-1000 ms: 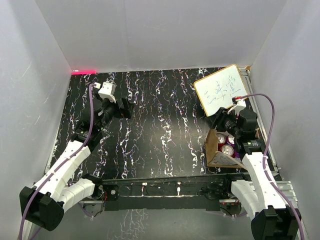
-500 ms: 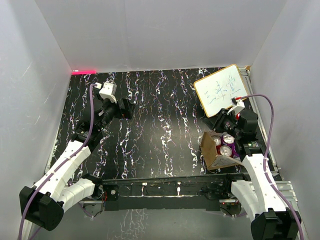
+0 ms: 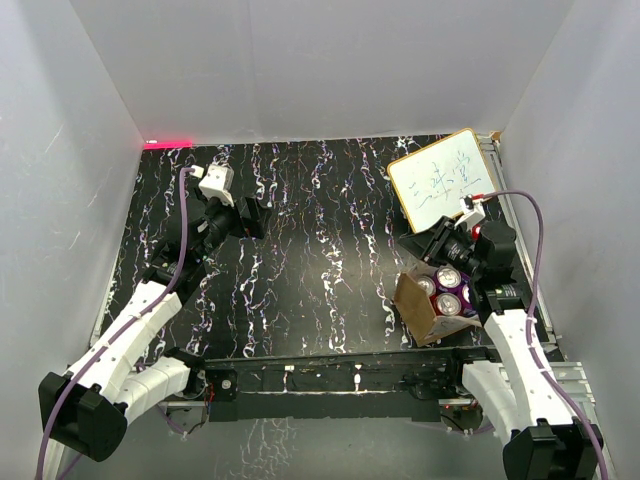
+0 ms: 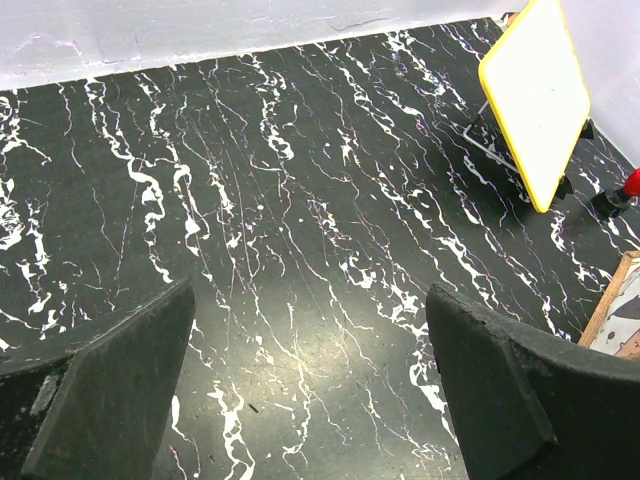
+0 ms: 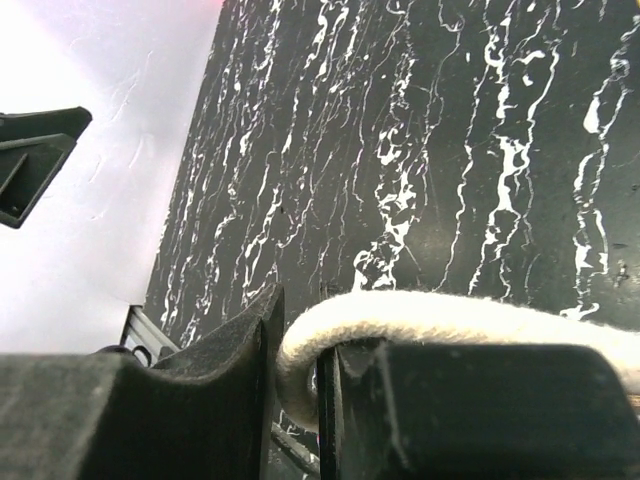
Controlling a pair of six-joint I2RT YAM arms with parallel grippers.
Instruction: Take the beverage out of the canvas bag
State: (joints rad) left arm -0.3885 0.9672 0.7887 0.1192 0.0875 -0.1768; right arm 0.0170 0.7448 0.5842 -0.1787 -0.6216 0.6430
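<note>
moved: bag point(image 3: 412, 305) has slid a bit left vs 1 s ago, more of its cans point(image 3: 448, 290) showing.
bag: near right corner of table point(image 3: 320, 230), top open, cans inside.
r gripper point(image 5: 300, 345): pressed together, pinching cream handle point(image 5: 450, 310) of bag.
l gripper point(image 4: 310, 380): spread wide, nothing between, over left part of table, well apart from bag.
board point(image 3: 440, 180): far right corner, just beyond bag.

Around my black, white-veined table point(image 3: 320, 250) stand 3 pale walls point(image 3: 300, 70); a red light point(image 3: 168, 143) glows at its far-left corner.
</note>
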